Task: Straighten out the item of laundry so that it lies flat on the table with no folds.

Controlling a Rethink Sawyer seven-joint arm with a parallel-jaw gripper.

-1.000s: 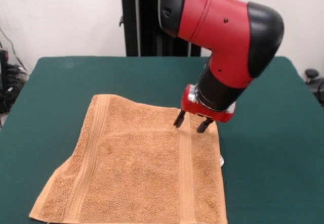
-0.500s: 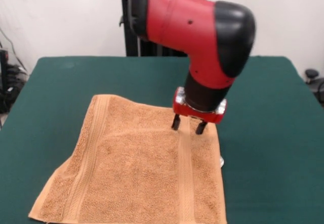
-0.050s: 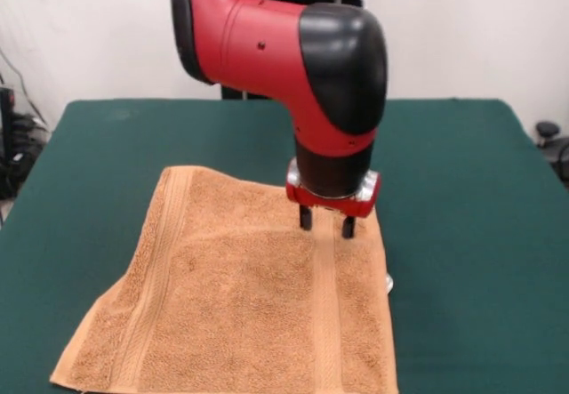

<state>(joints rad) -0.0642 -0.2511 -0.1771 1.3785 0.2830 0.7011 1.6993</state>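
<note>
A: Setting recorded: white wall behind; large rectangular table covered in dark green felt-like cloth [image 3: 462, 234], bare on all sides of the gripper except beneath, in front and to the picture's left of it.

B: Item one?

A: Small orange-tan terry-cloth towel, roughly square [image 3: 240, 296], with flat woven bands near two edges. It is spread directly under the gripper and runs from there toward the camera, out past the picture's lower edge. One band lies straight below the fingertips; the other is well off to the picture's left of them.

B: Item two?

A: Red and black arm's gripper [image 3: 326, 223]. Its two dark fingers are parted, nothing is held between them, and the tips are poised at or just above the towel, a little in from its far edge; contact cannot be confirmed.

B: Progress entry?

A: Largely done, it is judged. No fold is seen across the visible cloth and both bands read straight. Left outstanding: the near-left corner looks slightly skewed, a small pale bit shows beside the right edge below the gripper, and the nearest edge is cut off, so flatness there is unverified.
</note>
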